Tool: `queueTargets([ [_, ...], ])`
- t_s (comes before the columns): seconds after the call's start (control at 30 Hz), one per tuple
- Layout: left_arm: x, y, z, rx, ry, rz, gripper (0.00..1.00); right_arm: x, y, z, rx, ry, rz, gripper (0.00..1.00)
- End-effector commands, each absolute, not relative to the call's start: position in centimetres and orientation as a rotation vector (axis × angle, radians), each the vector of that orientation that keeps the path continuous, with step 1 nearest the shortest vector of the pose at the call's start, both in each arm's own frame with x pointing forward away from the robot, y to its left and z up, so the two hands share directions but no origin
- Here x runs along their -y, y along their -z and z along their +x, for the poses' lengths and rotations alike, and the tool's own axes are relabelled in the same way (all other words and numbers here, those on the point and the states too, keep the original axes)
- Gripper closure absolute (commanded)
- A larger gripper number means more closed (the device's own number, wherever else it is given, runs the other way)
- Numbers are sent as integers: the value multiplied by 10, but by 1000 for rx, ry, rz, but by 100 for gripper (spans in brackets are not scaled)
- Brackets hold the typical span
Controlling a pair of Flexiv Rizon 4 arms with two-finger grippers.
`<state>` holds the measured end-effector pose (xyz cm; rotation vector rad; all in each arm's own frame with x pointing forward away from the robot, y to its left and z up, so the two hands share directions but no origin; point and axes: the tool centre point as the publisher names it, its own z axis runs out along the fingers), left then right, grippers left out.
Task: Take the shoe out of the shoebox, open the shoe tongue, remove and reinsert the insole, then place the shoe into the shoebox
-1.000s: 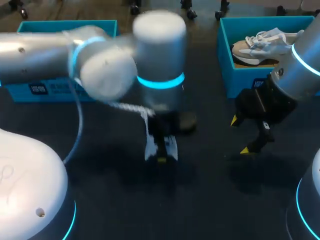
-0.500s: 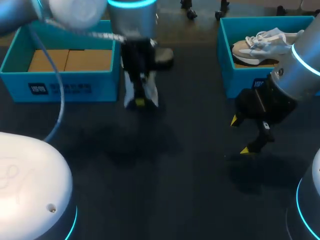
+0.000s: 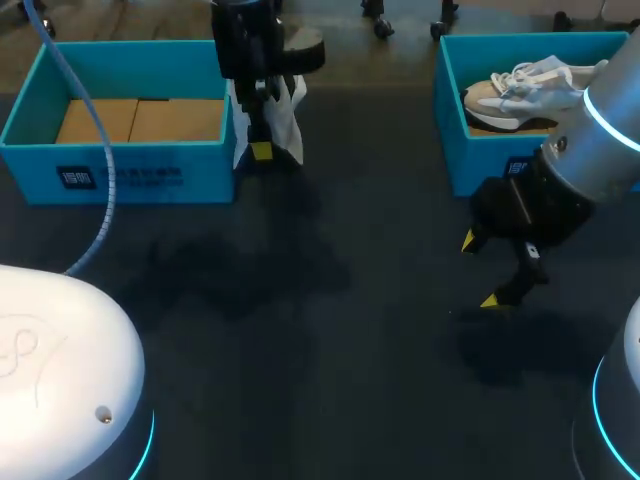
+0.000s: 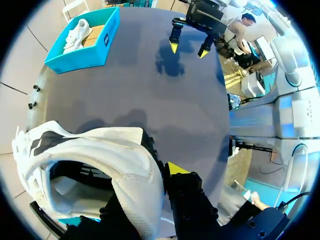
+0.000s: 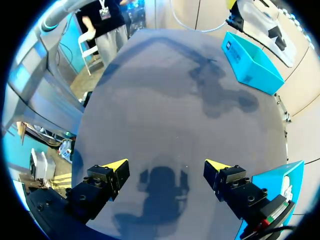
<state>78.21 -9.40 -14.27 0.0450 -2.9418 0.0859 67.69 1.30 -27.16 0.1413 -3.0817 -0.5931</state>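
Your left end effector grasps a white mesh shoe; right end effector released, wide. Two shoes, two teal cardboard shoeboxes.

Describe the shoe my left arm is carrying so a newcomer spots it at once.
Find the empty blue shoebox on the left of the table. Just off its right wall, the left gripper holds a white shoe, hanging clear of the box. The other shoe lies inside the right shoebox, ungripped.
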Motion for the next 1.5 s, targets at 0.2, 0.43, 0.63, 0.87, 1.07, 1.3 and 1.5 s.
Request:
queueTargets([
  [0.2,77,133,793,2940,-173,-21,100,-14,273,676,3084,590,140,0],
  [0.43,24,116,855,2927,-286,-84,100,-14,273,676,3084,590,140,0],
  [0.63,-21,111,903,2952,-194,-108,100,-14,273,676,3084,590,140,0],
  [0.87,-85,114,927,2989,-124,4,100,-14,273,676,3084,590,140,0],
  [1.07,-85,114,927,2989,-124,4,100,-14,273,676,3084,590,140,0],
  [1.3,-87,115,926,2949,-232,-102,100,-14,273,676,3084,590,140,0],
  [1.5,-155,134,957,2934,-235,-109,100,-14,273,676,3084,590,140,0],
])
